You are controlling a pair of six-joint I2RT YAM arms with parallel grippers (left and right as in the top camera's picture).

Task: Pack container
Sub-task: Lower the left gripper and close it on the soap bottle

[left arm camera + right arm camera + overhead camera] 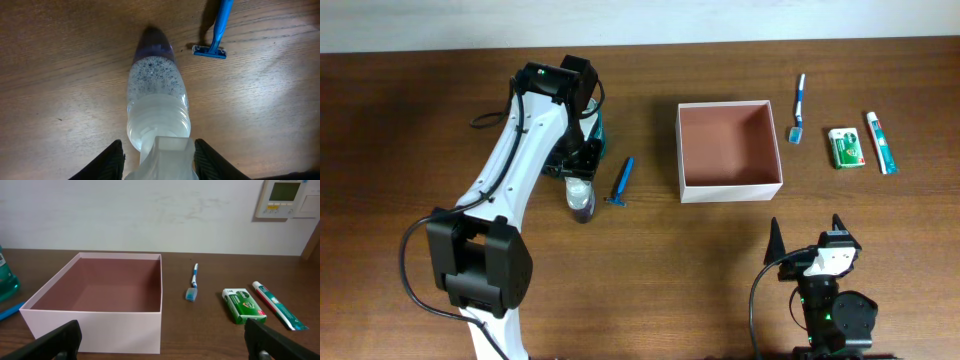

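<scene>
Left gripper (pixel 157 146) is set over the white cap (pixel 167 152) of a clear bottle (pixel 156 95) standing upright on the table (pixel 420 120); jaws stand partly shut on either side of the cap, contact on both sides cannot be confirmed, so a firm grip cannot be told; the bottle's long axis runs straight out from the gripper, cap end at the fingers, dark base down on the table; foam is seen inside, no label visible; a blue razor (pixel 218 30) lies just beside the bottle on the side toward the container, not touching it; a teal bottle (pixel 599 128) is partly hidden behind the left wrist; the container (pixel 731 189) sits open and empty at mid-table, well apart from the bottle, off toward the right arm's side, so the bottle is judged to need a lift and a sideways carry across; the left arm is the nearer to the bottle; right gripper (pixel 807 228) is held wide open, empty, near the container's front wall; beyond the container a toothbrush (pixel 798 108), green packet (pixel 846 147) and toothpaste tube (pixel 881 142) are laid in a row; print on packet and tube too small to read; wall panel (pixel 287 199) display unreadable.
</scene>
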